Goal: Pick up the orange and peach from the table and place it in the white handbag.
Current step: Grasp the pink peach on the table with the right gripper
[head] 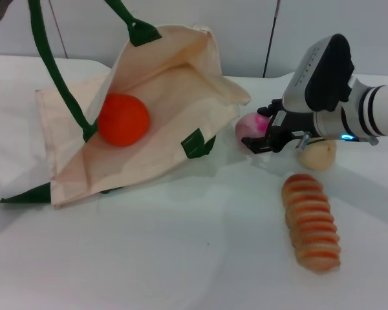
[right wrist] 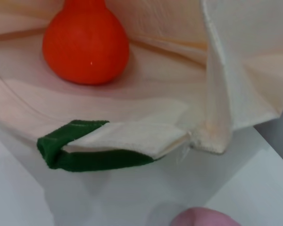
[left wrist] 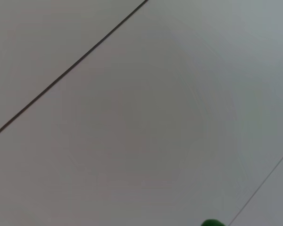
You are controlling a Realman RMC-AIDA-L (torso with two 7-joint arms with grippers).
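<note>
Orange in the bag, peach at the right gripper's tips

The orange (head: 123,119) lies inside the open mouth of the white handbag (head: 174,84), which is spread on the table (head: 181,258) with one green handle (head: 55,71) lifted upward. The peach (head: 251,127) sits on the table just beside the bag's edge, at the fingertips of the right gripper (head: 262,139); whether its fingers clamp the fruit cannot be told. A beige round fruit (head: 318,155) and a ridged bread loaf (head: 310,221) lie nearby. The left gripper is out of sight
</note>
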